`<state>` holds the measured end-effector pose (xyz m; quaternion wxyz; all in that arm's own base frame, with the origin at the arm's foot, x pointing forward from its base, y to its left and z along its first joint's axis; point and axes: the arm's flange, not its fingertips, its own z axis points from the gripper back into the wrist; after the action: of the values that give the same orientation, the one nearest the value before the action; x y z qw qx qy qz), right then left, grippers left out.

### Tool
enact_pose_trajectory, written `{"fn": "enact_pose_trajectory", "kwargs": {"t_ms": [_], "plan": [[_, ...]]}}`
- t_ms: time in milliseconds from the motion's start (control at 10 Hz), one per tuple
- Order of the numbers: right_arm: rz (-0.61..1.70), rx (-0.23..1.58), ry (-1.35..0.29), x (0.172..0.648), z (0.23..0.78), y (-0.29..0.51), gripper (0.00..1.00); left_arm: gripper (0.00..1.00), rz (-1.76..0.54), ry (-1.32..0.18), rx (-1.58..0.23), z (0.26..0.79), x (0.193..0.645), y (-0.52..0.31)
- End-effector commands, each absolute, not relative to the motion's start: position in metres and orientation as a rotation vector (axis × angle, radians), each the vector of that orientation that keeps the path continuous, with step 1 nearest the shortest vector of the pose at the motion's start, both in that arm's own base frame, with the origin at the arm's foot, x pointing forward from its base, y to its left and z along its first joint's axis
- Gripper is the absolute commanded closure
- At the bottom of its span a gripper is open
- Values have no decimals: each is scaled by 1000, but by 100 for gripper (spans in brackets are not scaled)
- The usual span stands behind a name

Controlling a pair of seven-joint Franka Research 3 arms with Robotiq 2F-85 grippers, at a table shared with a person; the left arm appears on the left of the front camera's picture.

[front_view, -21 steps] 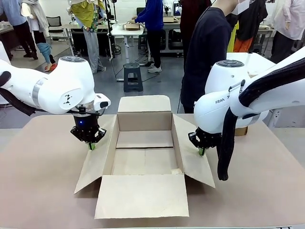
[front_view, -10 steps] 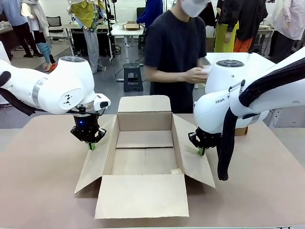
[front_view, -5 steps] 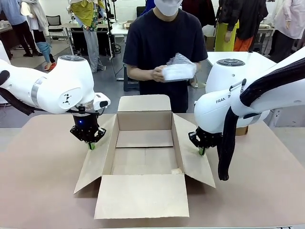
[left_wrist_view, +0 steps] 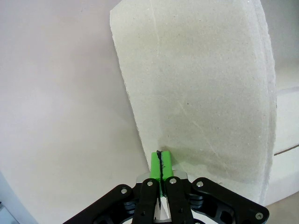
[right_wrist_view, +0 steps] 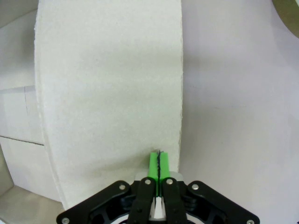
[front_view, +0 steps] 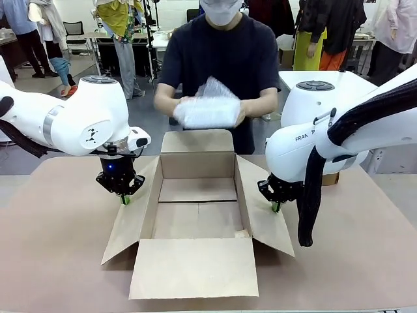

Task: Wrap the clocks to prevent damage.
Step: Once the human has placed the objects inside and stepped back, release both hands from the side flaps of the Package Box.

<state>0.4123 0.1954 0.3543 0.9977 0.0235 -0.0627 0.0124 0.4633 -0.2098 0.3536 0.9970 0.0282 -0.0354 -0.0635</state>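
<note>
**Flaps pinned open, wrapped bundle held above the box**

The left gripper (front_view: 124, 198) is fully closed, pads together with nothing between them. Its tips bear down on the left flap (front_view: 132, 218) near the outer edge. The right gripper (front_view: 275, 207) is likewise closed and empty, with its tips on the right flap (front_view: 266, 218). Both flaps are splayed outward, so the box (front_view: 197, 166) stands open with a bare floor. The person (front_view: 218, 52) at the far side holds a bundle (front_view: 207, 111) in clear bubble wrap with both hands (front_view: 238, 116). It is above the far flap (front_view: 197, 141) and apart from the box. That area is blurred, so the bundle is probably a clock, but this is unconfirmed.

Assessment: the step in hand is holding the box open for the wrapped bundle. To do it well, both arms should press straight down with light, even force. The tips should sit near the flap edges, clear of the opening, and must not slide off onto the table (front_view: 58, 248)
</note>
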Motion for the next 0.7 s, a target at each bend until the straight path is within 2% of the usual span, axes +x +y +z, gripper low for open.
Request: {"fn": "enact_pose_trajectory", "kwargs": {"t_ms": [0,600], "plan": [[24,45,-126,412,354,196,99,100,-136,-63,59,352,463,-210],[24,45,-126,412,354,196,99,100,-136,-63,59,352,463,-210]]}}
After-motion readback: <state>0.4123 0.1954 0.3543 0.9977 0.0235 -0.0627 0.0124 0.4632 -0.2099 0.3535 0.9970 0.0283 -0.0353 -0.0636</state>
